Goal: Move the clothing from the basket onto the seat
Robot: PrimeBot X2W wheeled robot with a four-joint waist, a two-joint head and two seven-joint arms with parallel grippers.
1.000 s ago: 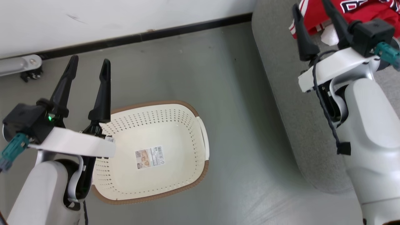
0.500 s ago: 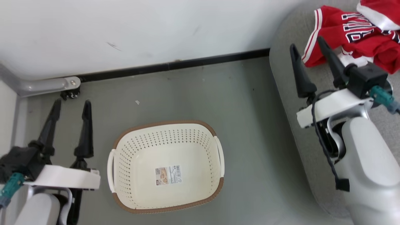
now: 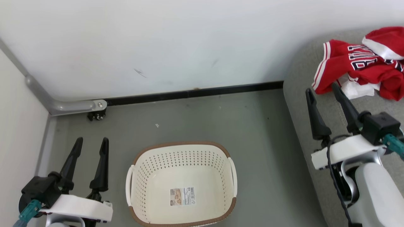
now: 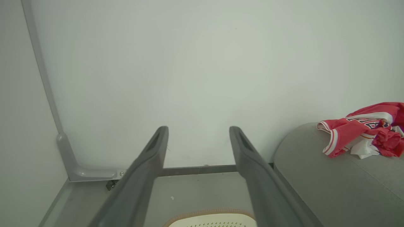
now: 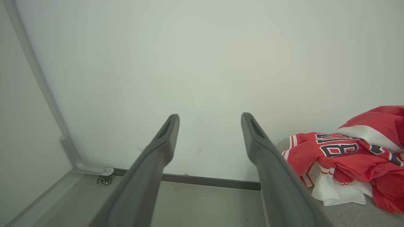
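The basket's (image 3: pixel 176 144) near end is cut off by the bottom edge of the head view, and the left wrist view catches just a sliver of its brown rim. The seat (image 3: pixel 303 104) runs out of frame to the right and below, and the clothing (image 3: pixel 363 67) is clipped at the right edge. The jersey is crumpled, so its black lettering cannot be read whole.

The basket stands on the grey floor (image 3: pixel 195 119) and holds nothing but a sticker label (image 3: pixel 182 196) on its bottom. The clothing, 2 red garments, lies heaped on the seat, well apart from the basket.

The basket is cream plastic, oval-cornered, with rows of small holes in its walls. The seat is grey woven fabric with a rounded edge. A white stripe crosses the shorts at the top of the heap.

The left gripper (image 3: pixel 92 139) hangs beside the basket's left side, its 2 dark fingers spread wide and holding nothing. The right gripper (image 3: pixel 321 88) is over the seat's edge near the clothing, equally wide and also holding nothing.
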